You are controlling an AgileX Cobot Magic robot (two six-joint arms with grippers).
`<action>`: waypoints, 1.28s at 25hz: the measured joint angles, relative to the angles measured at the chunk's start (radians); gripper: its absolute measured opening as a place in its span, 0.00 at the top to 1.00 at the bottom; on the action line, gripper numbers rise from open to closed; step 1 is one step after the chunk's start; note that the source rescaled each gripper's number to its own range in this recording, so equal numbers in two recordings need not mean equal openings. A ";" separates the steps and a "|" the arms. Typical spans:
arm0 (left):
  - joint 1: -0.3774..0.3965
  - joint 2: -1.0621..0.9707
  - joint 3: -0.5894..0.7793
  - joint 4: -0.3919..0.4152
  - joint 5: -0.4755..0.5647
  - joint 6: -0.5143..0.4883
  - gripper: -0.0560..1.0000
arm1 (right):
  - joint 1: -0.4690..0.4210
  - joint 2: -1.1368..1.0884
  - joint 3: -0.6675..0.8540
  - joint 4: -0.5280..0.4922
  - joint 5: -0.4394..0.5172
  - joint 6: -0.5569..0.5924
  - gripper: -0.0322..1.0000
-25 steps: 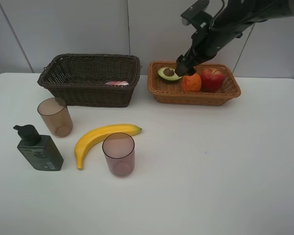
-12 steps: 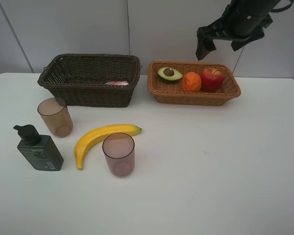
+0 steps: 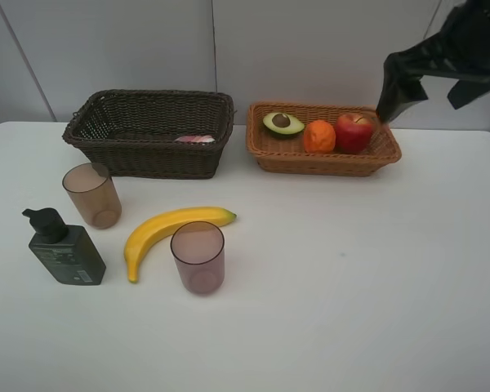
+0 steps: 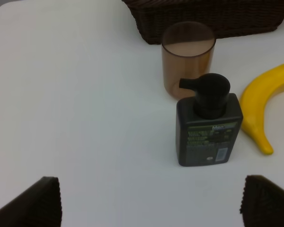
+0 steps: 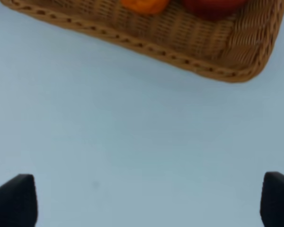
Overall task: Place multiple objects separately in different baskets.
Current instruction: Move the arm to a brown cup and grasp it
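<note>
The right arm (image 3: 474, 41) has lifted away from the light orange-brown basket (image 3: 327, 165) to the far right edge of the overhead view. It has left the orange (image 3: 319, 136) lying inside, between the halved avocado (image 3: 281, 123) and the red apple (image 3: 354, 132) — so that fruit looks delivered. The right jaws stand wide and empty above bare counter (image 3: 351, 286), just in front of that basket. The left jaws are also wide, holding nothing, hovering near the dark green pump bottle (image 4: 208, 127). A small pink-and-white item (image 3: 195, 139) lies in the dark brown basket (image 3: 147, 155). Three kinds of item remain on the counter — the yellow banana (image 3: 167, 233), two translucent cups (image 3: 92, 194) (image 3: 198, 257) and the pump bottle.
</note>
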 joint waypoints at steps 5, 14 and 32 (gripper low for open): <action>0.000 0.000 0.000 0.000 0.000 0.000 0.00 | 0.000 -0.218 0.175 0.000 0.025 0.004 0.01; 0.000 0.000 0.000 0.000 0.000 0.000 0.00 | 0.000 -0.589 0.450 0.017 0.053 0.022 0.01; 0.000 0.000 0.000 0.000 0.000 0.000 0.00 | 0.000 -1.095 0.719 0.040 -0.023 0.022 0.01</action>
